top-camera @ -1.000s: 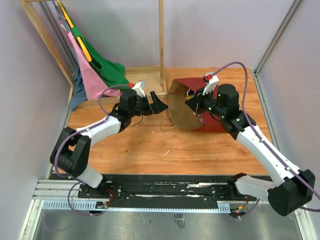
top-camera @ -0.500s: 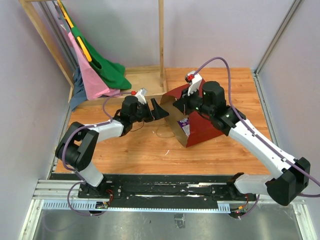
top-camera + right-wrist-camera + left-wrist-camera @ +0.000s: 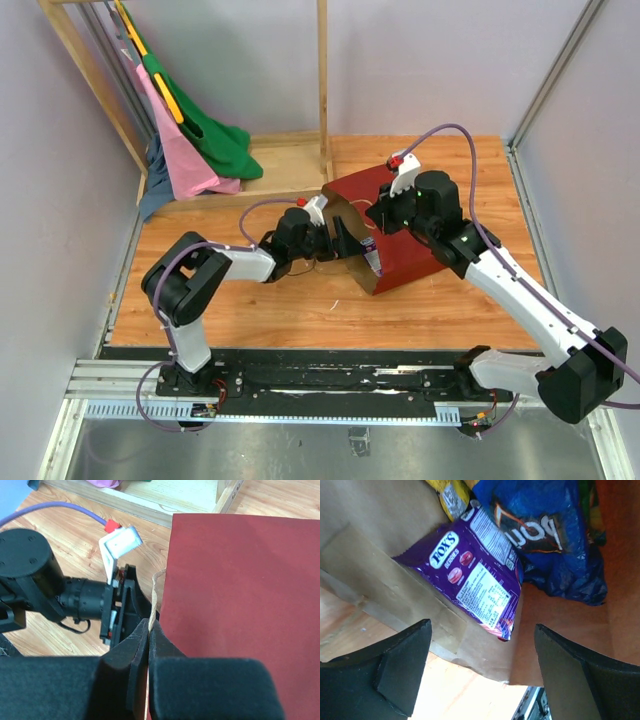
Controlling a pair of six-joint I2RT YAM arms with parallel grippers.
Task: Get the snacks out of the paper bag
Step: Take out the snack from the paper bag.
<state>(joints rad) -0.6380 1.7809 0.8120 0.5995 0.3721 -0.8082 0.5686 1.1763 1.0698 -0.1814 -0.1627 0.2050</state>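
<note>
The dark red paper bag lies tipped on the wooden table with its mouth facing left. My right gripper is shut on the bag's thin string handle at the top edge of the mouth. My left gripper is open at the mouth, its fingers either side of the brown lower lip. Just beyond it inside lies a purple Fox's packet, which also shows from above. Deeper in are the blue Doritos bag and a yellow packet.
Pink and green cloths hang on a slanted wooden frame at the back left. A wooden post and its base board stand just behind the bag. Walls close in on both sides.
The right gripper is still shut on the bag's handle, and the mouth still faces left. The left gripper has moved right to the mouth, its jaws slightly narrower.
</note>
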